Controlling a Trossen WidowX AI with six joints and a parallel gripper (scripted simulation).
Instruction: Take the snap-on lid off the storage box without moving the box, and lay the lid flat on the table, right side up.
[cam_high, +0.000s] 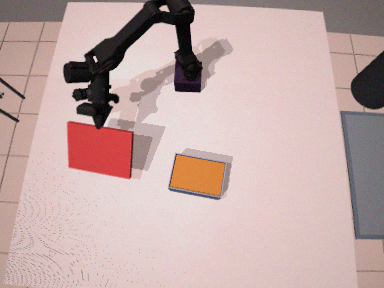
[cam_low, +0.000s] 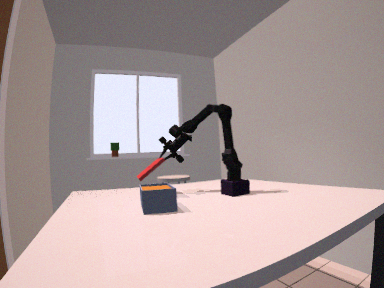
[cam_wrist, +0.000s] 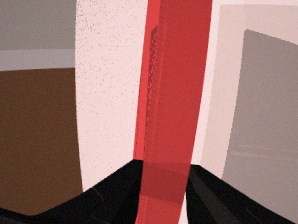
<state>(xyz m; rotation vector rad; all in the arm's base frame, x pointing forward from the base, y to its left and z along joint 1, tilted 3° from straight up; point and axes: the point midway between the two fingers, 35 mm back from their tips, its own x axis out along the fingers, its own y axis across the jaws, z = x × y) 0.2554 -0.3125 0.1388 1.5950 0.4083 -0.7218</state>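
The red lid (cam_high: 100, 151) (cam_low: 150, 169) (cam_wrist: 179, 90) is off the box and in the air. It slopes steeply, with its far edge lower than the gripped edge. My gripper (cam_high: 100, 126) (cam_low: 162, 159) (cam_wrist: 164, 172) is shut on the lid's edge nearest the arm. The storage box (cam_high: 198, 175) (cam_low: 159, 201) stands upright on the table, open at the top, blue-grey with orange showing inside. In the top view the lid is left of the box, apart from it. The lid's underside is not clearly seen.
The table (cam_high: 280, 210) (cam_low: 240, 230) is pale. The arm's dark base (cam_high: 188, 85) (cam_low: 235, 188) stands at the back of the table in the top view. The lid's shadow falls on the table between lid and box. A round stool (cam_low: 173, 177) stands beyond the table.
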